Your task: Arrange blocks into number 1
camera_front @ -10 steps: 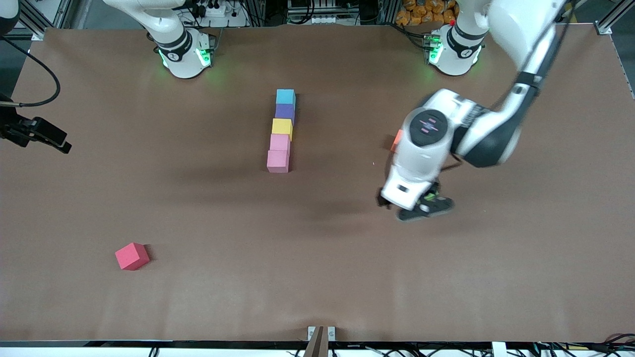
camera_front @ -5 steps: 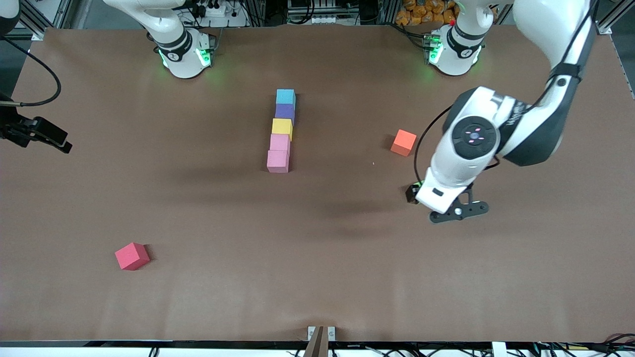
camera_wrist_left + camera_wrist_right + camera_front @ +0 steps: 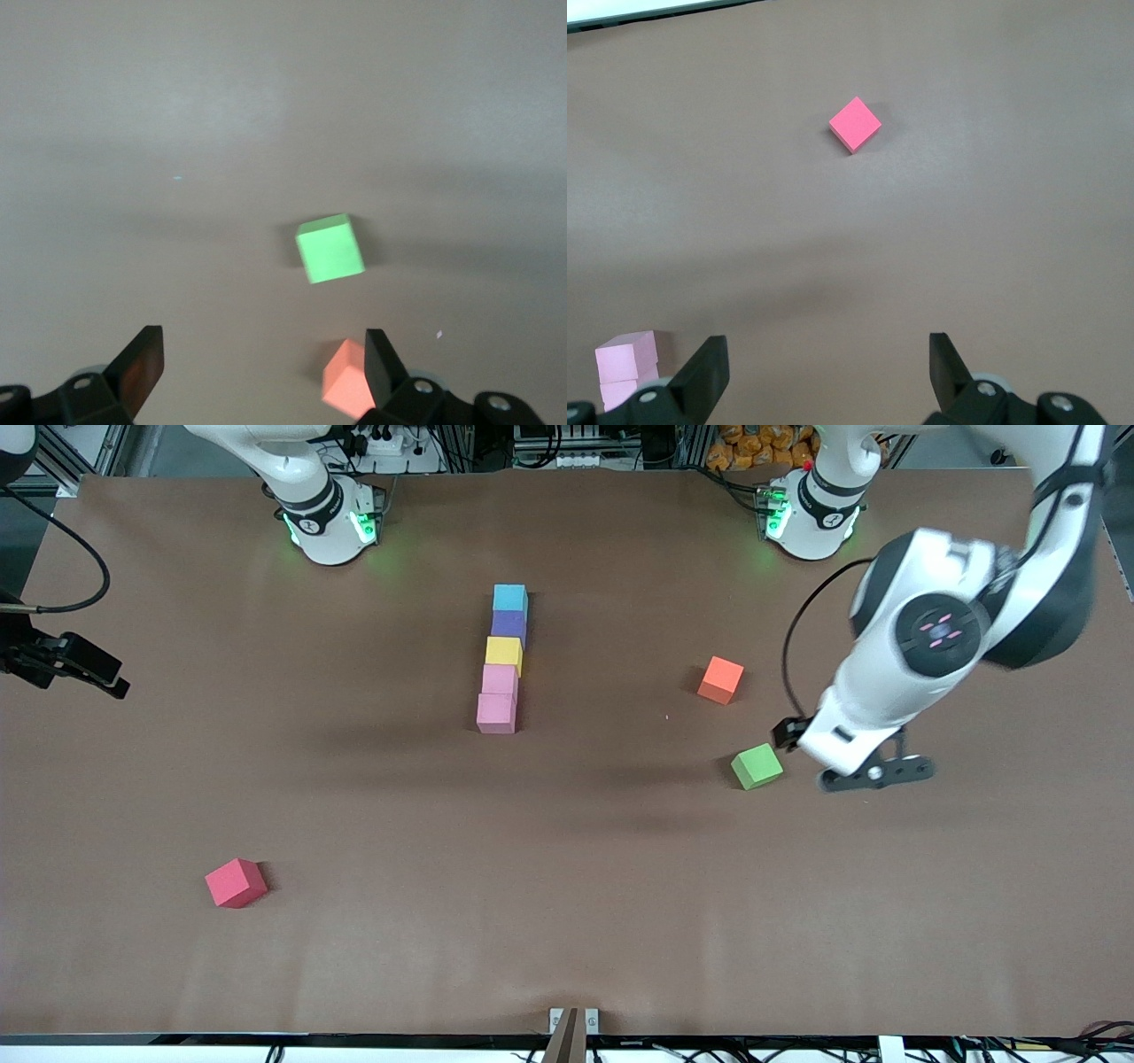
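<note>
Front view shows five blocks in one straight touching line at the middle of the desk (image 3: 620, 921): light blue block (image 3: 510, 597) nearest the robot bases, then purple block (image 3: 508, 625), yellow block (image 3: 503, 653), and two pink blocks (image 3: 498, 698) nearest the front camera. A red cube (image 3: 236, 882) lies alone, well apart, toward the right arm's end. An orange cube (image 3: 720, 679) and a green cube (image 3: 757, 766) lie toward the left arm's end. The left gripper (image 3: 259, 372) hangs in the air beside the green cube, fingers spread, holding nothing. The right gripper (image 3: 826, 376) is also spread and empty, above the side edge of the desk.
</note>
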You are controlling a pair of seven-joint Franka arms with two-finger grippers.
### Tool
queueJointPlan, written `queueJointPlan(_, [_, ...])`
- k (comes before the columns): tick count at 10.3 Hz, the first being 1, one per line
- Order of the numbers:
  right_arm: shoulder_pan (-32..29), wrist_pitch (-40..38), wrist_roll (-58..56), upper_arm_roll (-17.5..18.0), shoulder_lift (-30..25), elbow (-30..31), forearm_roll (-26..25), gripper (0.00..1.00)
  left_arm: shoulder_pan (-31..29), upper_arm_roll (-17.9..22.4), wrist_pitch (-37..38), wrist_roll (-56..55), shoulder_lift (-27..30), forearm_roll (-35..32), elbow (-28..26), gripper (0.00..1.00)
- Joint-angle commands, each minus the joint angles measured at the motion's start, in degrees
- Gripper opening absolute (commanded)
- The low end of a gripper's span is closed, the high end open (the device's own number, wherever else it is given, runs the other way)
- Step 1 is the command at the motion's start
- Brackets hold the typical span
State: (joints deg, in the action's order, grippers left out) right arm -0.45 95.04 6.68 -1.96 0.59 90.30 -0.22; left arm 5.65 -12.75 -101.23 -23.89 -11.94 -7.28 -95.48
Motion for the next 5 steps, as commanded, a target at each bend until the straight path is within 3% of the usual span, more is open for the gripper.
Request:
queueJointPlan(1, [-0.43,-0.82,0.09,0.47,0.20,-1.00,0.75,1.00,3.65,7.45,1.02,5.60,10.42,4.72,-8.39,1.00])
queueJointPlan(5, [-0.34,-0.99,0.09,0.47,0.28,-0.74,0.75,1.00,1.40,7.39,3.14,9.98,13.60,4.21,-3.85,1.00])
